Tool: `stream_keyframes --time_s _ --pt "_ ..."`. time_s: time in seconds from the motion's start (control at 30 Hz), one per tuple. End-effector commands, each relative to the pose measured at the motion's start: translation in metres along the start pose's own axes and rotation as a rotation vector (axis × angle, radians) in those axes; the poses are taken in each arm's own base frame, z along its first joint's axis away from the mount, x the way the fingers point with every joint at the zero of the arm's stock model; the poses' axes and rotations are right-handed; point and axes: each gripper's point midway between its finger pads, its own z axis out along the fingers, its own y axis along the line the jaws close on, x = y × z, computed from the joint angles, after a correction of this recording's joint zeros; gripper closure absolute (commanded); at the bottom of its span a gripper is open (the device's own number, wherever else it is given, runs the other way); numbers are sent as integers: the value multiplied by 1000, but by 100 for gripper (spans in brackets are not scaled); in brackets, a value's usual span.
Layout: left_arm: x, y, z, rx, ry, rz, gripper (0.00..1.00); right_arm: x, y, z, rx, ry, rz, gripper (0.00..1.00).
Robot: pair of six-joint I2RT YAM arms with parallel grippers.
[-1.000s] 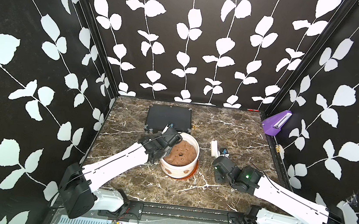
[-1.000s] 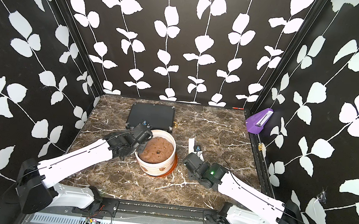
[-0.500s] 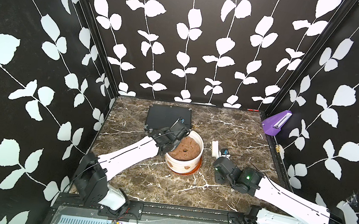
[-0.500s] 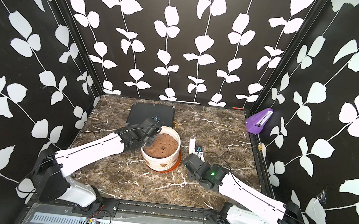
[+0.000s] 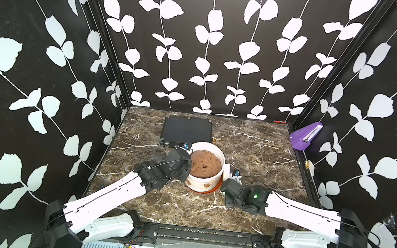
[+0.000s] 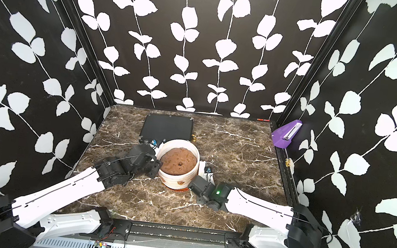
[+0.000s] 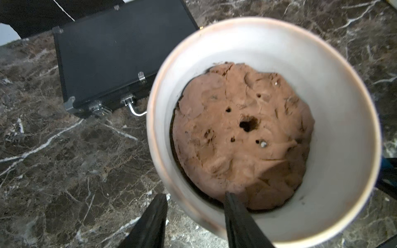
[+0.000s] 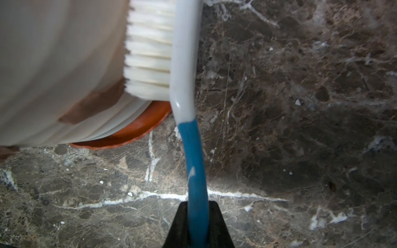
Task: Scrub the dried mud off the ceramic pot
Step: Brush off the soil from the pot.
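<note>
The white ribbed ceramic pot (image 5: 202, 181) (image 6: 176, 178) stands mid-table on an orange saucer (image 8: 133, 133). Reddish-brown dried mud (image 5: 207, 185) (image 6: 180, 182) blotches its near wall, and a smear of it (image 8: 92, 103) shows in the right wrist view. My left gripper (image 5: 189, 164) (image 7: 194, 195) is open astride the pot's left rim (image 7: 343, 107), one finger outside, one inside over the soil. My right gripper (image 5: 229, 183) (image 8: 197, 206) is shut on the blue handle of a white brush (image 8: 184, 64) (image 5: 227, 170). The bristles (image 8: 150, 53) press the pot's right side beside the smear.
A lumpy brown soil mass (image 7: 240, 139) with a central hole fills the pot. A flat black case (image 5: 186, 131) (image 7: 111, 53) lies just behind it. A purple holder (image 5: 304, 139) hangs on the right wall. Black leaf-patterned walls enclose the marble table (image 5: 259, 156).
The pot has shifted slightly right and back with the left gripper on its rim. The left jaws have since spread apart. The right gripper stays shut on the brush.
</note>
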Motion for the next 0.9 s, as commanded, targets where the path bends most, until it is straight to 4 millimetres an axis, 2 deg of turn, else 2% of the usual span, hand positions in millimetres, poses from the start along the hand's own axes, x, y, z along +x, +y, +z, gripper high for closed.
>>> stream_keyframes --time_s 0.0,0.07,0.17,0.43,0.5,0.7,0.87 --pt "-9 -2 -1 4 -22 -43 53 -7 7 -4 -5 -28 71 100" --pt "-10 2 2 -31 -4 -37 53 -9 5 -7 9 -35 73 100" --pt "-5 18 5 -128 51 -51 55 -14 3 -17 15 -45 69 100" --pt "1 46 1 -205 67 -150 53 -23 12 -27 -19 -67 57 100" --pt "1 43 5 -184 70 -153 54 -30 14 -31 -9 -81 33 100" --pt "0 14 21 -32 63 -167 58 -46 24 -41 4 -98 -41 100" --pt "3 10 22 -3 66 -183 76 -50 28 -41 12 -95 -70 100"
